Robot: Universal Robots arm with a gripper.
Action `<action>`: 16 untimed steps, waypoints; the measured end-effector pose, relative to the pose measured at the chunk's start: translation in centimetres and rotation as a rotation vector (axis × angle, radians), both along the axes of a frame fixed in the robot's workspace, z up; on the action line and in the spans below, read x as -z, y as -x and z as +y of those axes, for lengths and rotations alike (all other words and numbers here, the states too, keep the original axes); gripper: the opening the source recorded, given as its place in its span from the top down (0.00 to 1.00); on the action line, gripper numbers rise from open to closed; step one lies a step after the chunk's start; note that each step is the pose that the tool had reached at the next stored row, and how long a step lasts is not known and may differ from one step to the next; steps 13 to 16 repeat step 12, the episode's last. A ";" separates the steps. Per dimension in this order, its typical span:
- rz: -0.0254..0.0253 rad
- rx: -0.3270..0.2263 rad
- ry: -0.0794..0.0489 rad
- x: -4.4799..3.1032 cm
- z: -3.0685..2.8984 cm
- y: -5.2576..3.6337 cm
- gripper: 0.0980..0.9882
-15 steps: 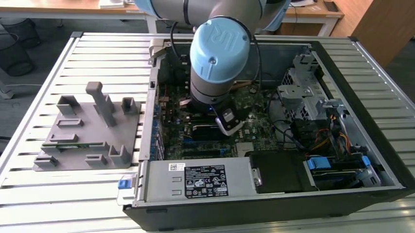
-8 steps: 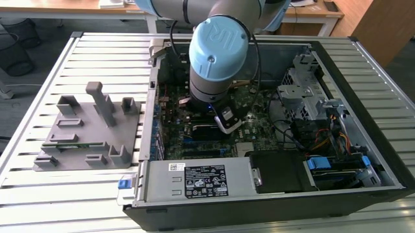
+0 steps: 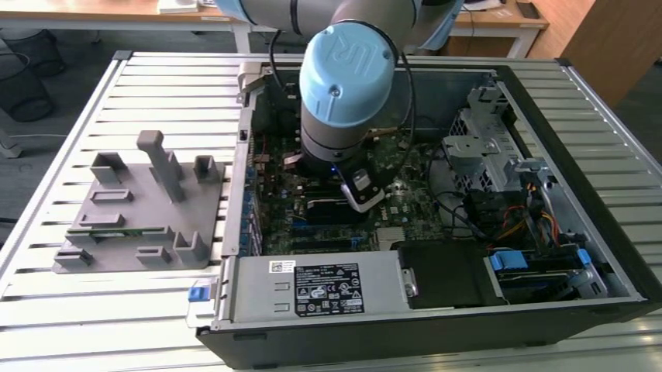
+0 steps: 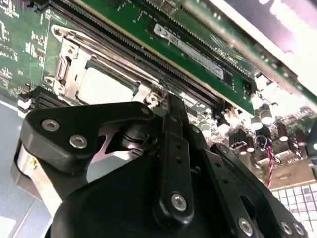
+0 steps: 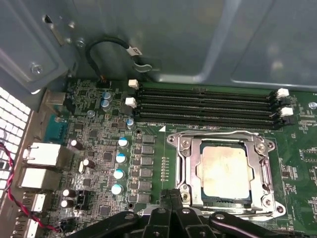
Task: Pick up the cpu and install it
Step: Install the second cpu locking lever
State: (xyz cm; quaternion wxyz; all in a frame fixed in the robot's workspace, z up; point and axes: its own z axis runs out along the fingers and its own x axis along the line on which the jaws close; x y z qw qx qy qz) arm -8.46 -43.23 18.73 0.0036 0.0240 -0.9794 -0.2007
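The arm is reaching down at a tilt from above, its pale blue joint cap facing up and the wrist pointing downward. The black gripper is hanging low at its end, its fingers pressing together, holding nothing.

Setting: robotics lab or test workshop inside an office-type room. Evidence: slatted aluminium workbench carrying an opened desktop computer case and, at the exterior view's left, a grey fixture block. Far side: wooden desks, wire waste bin, grey floor
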 end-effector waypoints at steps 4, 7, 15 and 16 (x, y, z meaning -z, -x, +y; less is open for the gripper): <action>-0.0001 0.000 0.000 -0.39 0.00 0.01 0.99; -0.0001 0.000 0.000 -0.94 0.00 0.02 0.99; -0.0002 0.000 -0.001 -1.74 0.01 0.03 0.99; -0.0002 0.000 -0.001 -1.74 0.01 0.03 0.99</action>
